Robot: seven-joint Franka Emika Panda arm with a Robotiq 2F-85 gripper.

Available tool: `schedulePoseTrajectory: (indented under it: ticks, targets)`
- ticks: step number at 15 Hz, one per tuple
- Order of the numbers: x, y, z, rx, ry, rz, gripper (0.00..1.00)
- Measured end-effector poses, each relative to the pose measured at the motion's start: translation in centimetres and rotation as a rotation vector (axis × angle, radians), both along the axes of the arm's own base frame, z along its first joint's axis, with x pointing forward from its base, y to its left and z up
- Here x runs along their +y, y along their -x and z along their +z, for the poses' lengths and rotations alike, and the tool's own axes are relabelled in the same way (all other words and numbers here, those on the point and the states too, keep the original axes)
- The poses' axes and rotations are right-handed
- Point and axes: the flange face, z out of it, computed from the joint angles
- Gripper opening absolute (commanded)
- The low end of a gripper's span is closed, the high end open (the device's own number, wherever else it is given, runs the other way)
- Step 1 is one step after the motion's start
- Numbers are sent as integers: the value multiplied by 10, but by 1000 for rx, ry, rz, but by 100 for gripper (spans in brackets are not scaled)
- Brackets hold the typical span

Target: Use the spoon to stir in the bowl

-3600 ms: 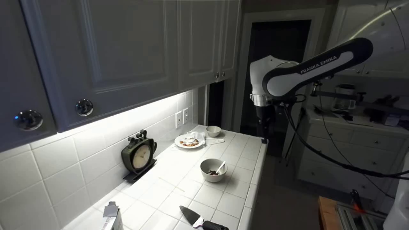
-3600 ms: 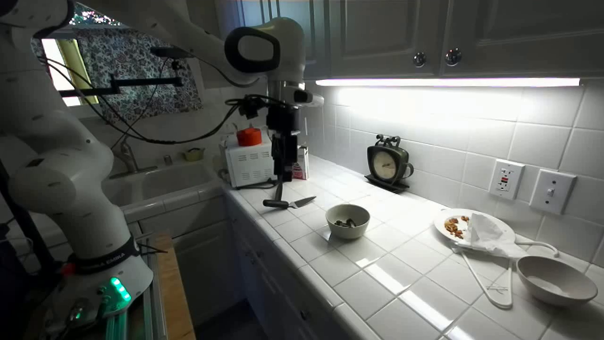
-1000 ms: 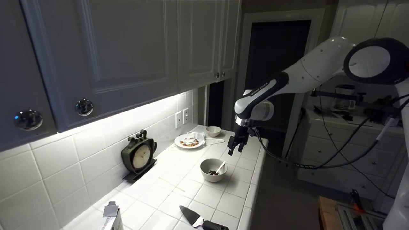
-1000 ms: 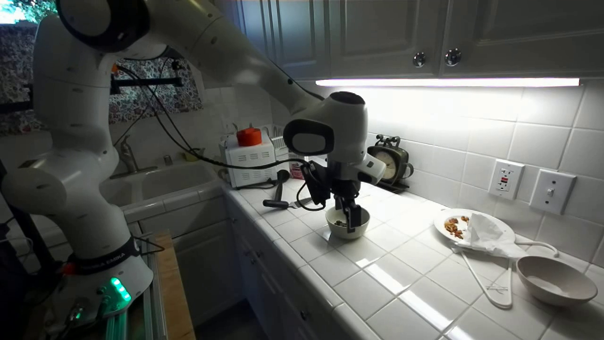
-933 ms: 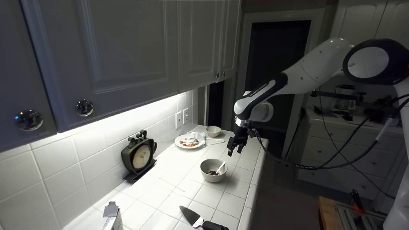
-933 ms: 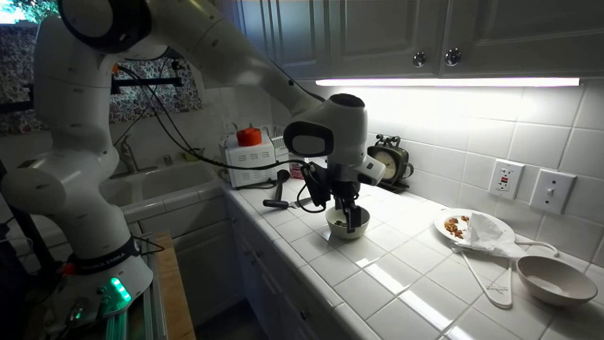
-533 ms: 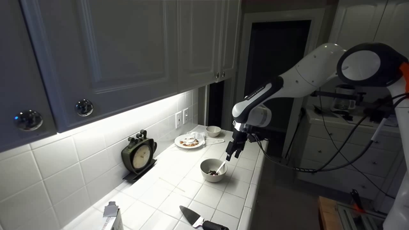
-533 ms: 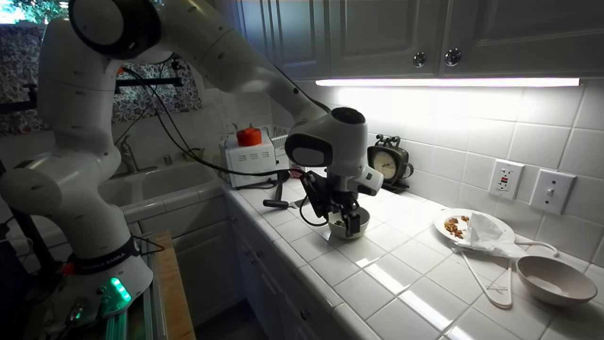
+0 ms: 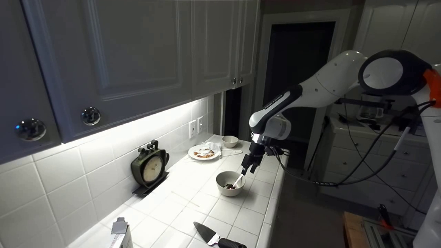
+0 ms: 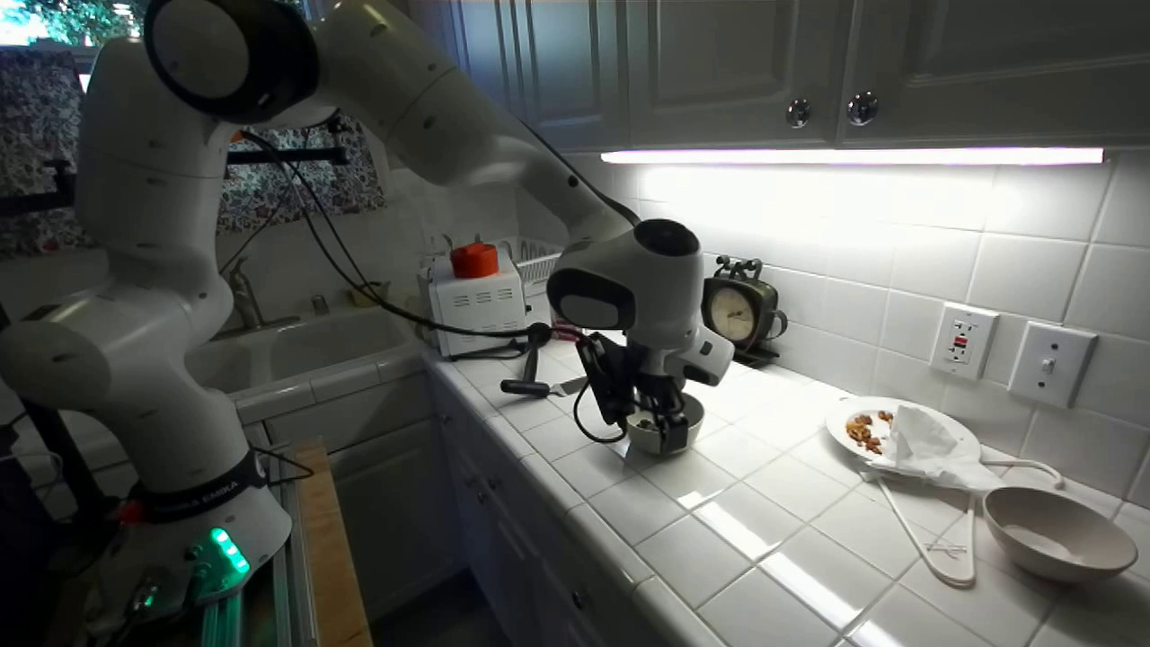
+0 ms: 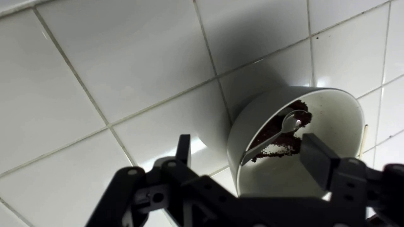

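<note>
The bowl [image 9: 224,188] stands upright on the tiled counter, grey-white, with dark crumbly stuff inside. It also shows in an exterior view [image 10: 643,443], partly behind the gripper, and in the wrist view [image 11: 244,130]. The spoon [image 9: 238,179] leans in the bowl, its handle end on the rim; in the wrist view the clear spoon [image 11: 263,145] has its head over the dark stuff. My gripper [image 9: 248,170] is open and empty just above the bowl's rim. In the wrist view its fingers [image 11: 247,148] stand apart, one outside the bowl, one over it, with the spoon handle between them.
A plate [image 9: 193,151] with food and crumpled paper and a smaller pale dish [image 9: 230,141] lie farther along the counter. A cake server [image 9: 220,239], a clock-like scale [image 9: 151,168] and a carton [image 9: 121,236] are nearer. A long white utensil [image 10: 957,562] lies beside the plate.
The arm has swung over to the bowl since the oldest frames. Over the last second the gripper has come lower and nearer the spoon handle. Bowl and spoon have not visibly moved.
</note>
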Motion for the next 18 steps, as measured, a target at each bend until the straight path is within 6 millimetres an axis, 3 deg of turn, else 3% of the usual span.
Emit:
schedulePoseTrajectory:
  ticks: [1, 3, 4, 5, 6, 11, 18]
  targets:
    - [-1, -2, 0, -6, -6, -8, 84]
    - [-6, -6, 2, -19, -11, -23, 74]
    - [-8, -9, 2, -23, -13, -28, 83]
    - [-11, -11, 3, -26, -13, -30, 76]
    - [-12, -14, 2, -28, -13, -32, 79]
    - [-13, -20, -11, -18, -19, -35, 68]
    - [-11, -22, -27, 1, -31, -36, 72]
